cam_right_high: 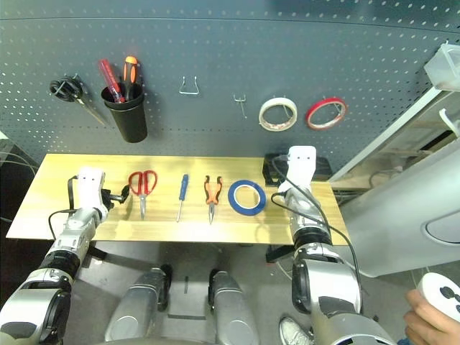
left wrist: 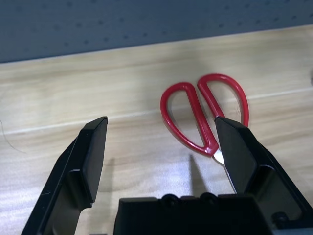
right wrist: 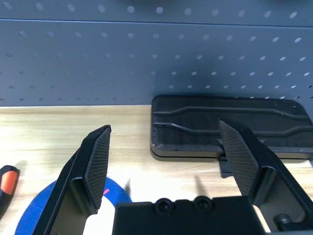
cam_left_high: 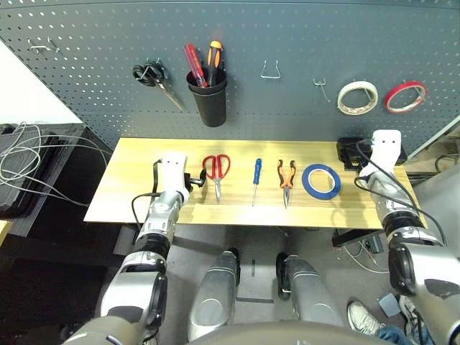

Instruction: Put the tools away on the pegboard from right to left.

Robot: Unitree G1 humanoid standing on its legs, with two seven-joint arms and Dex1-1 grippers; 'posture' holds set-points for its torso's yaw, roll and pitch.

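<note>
With both the right gripper [right wrist: 164,161] and left gripper [left wrist: 161,152] spread empty, the right one probably needed to swing toward nine o'clock over the blue tape roll [cam_left_high: 321,180], the rightmost tool, and pinch its rim.

On the board ahead of me, black-handled scissors [cam_left_high: 151,76] hang at my far left, and a white tape roll [cam_left_high: 357,97] and a red tape roll [cam_left_high: 405,96] hang side by side at my right. A flat black case [right wrist: 230,128] lies on the wooden table [cam_left_high: 136,192] against the board, and loose cables [cam_left_high: 36,154] trail over the dark stand off to my left.
</note>
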